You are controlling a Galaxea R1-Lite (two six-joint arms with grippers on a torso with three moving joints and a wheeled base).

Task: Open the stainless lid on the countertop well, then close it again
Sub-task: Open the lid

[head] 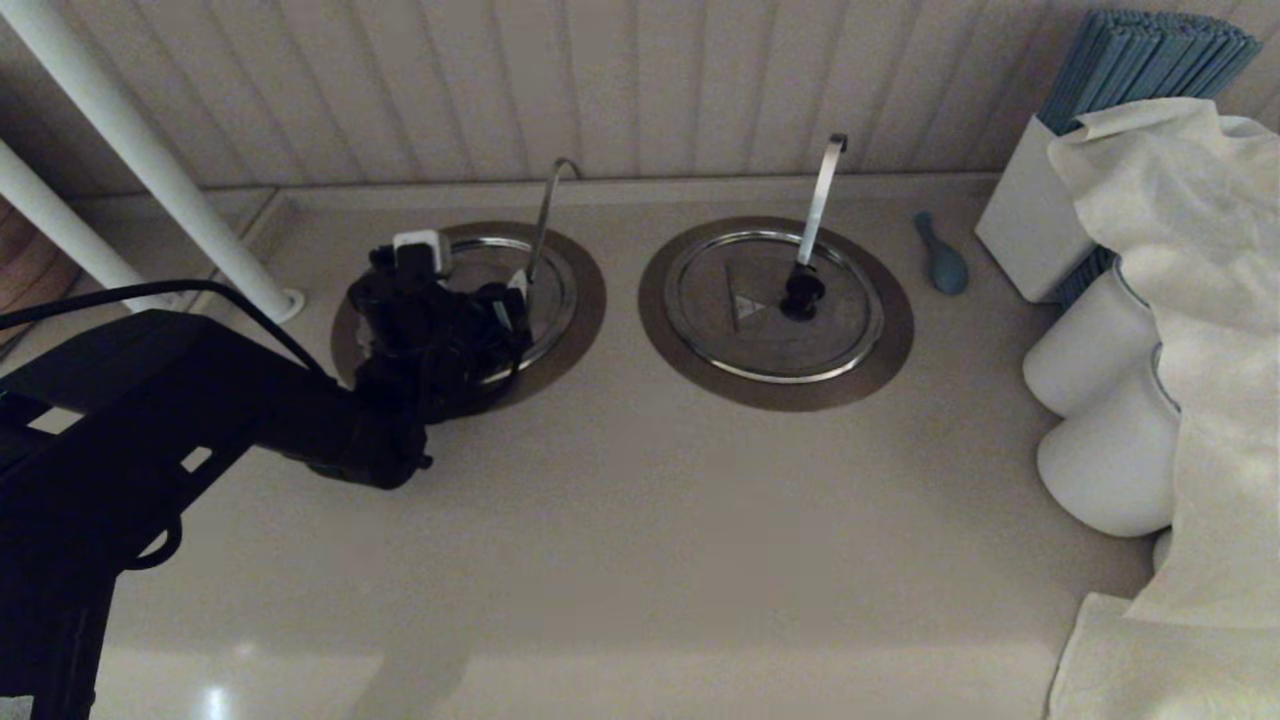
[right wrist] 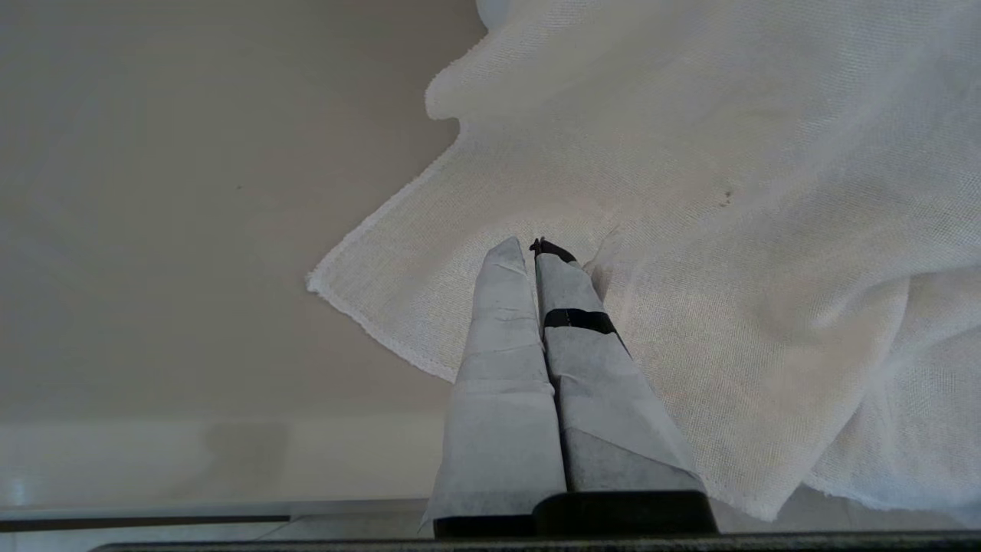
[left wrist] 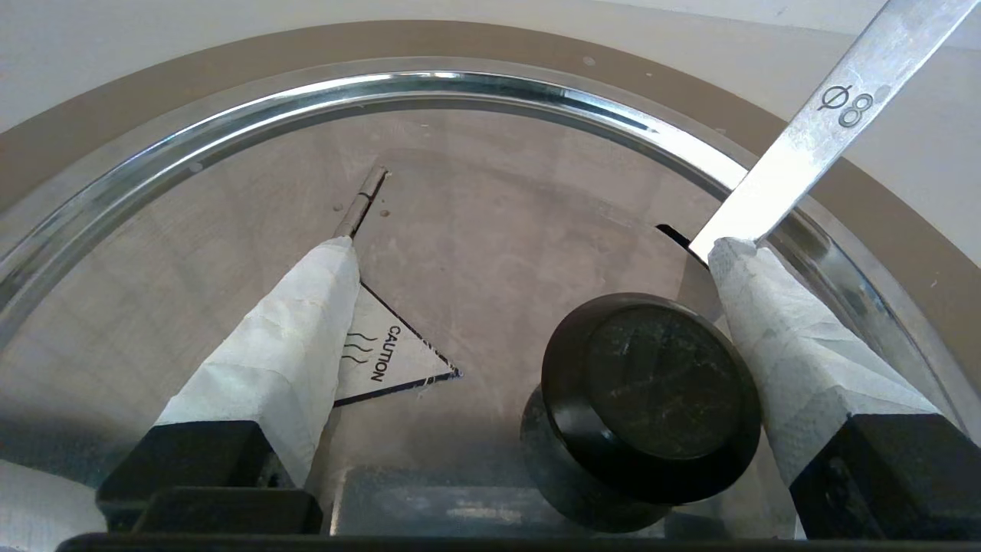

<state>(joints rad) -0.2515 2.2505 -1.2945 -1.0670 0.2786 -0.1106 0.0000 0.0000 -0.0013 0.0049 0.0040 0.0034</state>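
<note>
Left gripper [left wrist: 536, 261] over the stainless lid [left wrist: 475, 230], jaws spread wide astride black knob [left wrist: 651, 399] (not pinching). Right gripper [right wrist: 535, 249] pressed together above white cloth [right wrist: 728, 230].

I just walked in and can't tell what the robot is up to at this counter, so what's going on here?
The left gripper is open and poised over the steel lid of the left counter well, its fingers either side of the black knob. The lid lies flat and shut, with a slim utensil handle poking through it. The right gripper is shut, parked over a white cloth. The other lidded well is untouched.
</note>
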